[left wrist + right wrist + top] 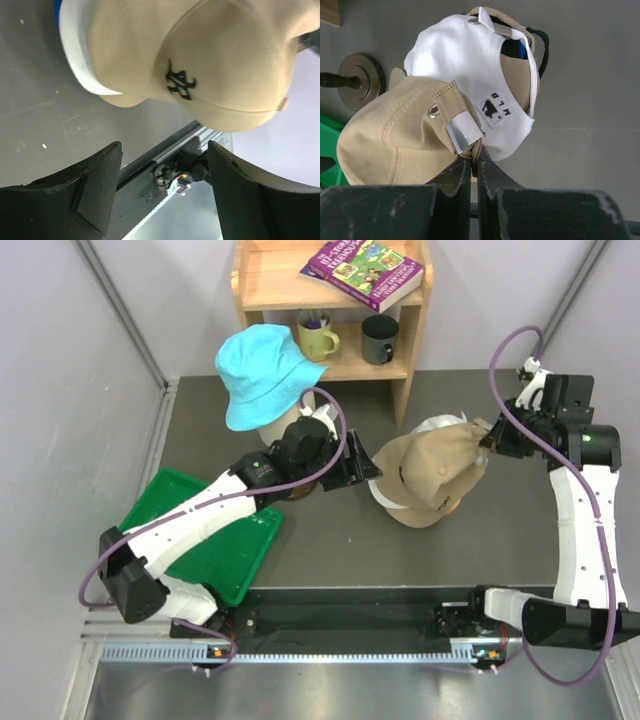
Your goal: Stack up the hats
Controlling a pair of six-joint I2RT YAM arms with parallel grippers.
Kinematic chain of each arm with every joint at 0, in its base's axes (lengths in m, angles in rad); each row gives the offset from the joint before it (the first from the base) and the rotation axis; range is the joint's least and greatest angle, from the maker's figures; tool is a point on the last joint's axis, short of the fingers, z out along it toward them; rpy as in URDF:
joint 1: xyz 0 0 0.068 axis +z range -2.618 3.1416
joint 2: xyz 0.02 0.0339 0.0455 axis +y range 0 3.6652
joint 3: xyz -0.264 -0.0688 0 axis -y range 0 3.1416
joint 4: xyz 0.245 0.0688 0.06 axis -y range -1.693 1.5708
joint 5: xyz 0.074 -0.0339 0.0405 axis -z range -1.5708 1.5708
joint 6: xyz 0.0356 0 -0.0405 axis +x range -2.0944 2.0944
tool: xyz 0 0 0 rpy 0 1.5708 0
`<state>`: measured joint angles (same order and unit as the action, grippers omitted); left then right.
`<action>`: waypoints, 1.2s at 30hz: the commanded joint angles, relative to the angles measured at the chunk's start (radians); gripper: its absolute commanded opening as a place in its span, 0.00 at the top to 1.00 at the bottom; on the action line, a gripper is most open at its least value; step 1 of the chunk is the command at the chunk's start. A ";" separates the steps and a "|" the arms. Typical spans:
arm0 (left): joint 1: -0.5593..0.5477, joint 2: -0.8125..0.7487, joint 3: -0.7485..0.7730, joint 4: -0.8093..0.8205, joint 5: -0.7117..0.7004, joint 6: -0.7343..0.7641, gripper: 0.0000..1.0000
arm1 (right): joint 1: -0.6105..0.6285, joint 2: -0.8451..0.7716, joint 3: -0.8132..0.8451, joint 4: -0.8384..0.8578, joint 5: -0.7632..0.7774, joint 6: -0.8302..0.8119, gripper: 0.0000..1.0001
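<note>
A tan cap (440, 468) lies tilted over a white cap (392, 502) on the mat, right of centre. My right gripper (488, 437) is shut on the tan cap's rear strap; in the right wrist view the fingertips (475, 159) pinch the strap under its metal buckle (464, 131). The white cap (465, 65) covers other caps; a blue one (521, 47) and a black strap (543, 46) show inside. My left gripper (364, 468) is open and empty at the tan cap's left side (225, 60). A cyan bucket hat (262, 375) sits on a cream head at the back.
A wooden shelf (415, 340) with a book (362, 270) and two mugs (380, 338) stands at the back. A green tray (235, 550) lies at the left under my left arm. A wooden stand's round base (360, 80) sits left of the caps.
</note>
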<state>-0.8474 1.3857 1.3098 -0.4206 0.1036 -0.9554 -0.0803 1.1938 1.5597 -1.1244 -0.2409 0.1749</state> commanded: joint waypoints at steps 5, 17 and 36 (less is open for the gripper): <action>0.004 0.058 0.013 -0.006 0.027 0.078 0.27 | -0.030 0.050 0.007 0.077 0.100 -0.021 1.00; -0.004 0.124 -0.138 0.239 0.062 0.106 0.25 | -0.055 0.141 -0.012 0.113 0.172 -0.049 1.00; 0.014 0.087 -0.333 0.646 0.018 0.080 0.36 | -0.059 0.161 -0.030 0.104 0.181 -0.061 1.00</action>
<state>-0.8440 1.5120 1.0088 0.0566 0.1375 -0.8650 -0.1146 1.3575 1.5314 -1.0729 -0.1051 0.1322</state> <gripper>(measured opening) 0.661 0.022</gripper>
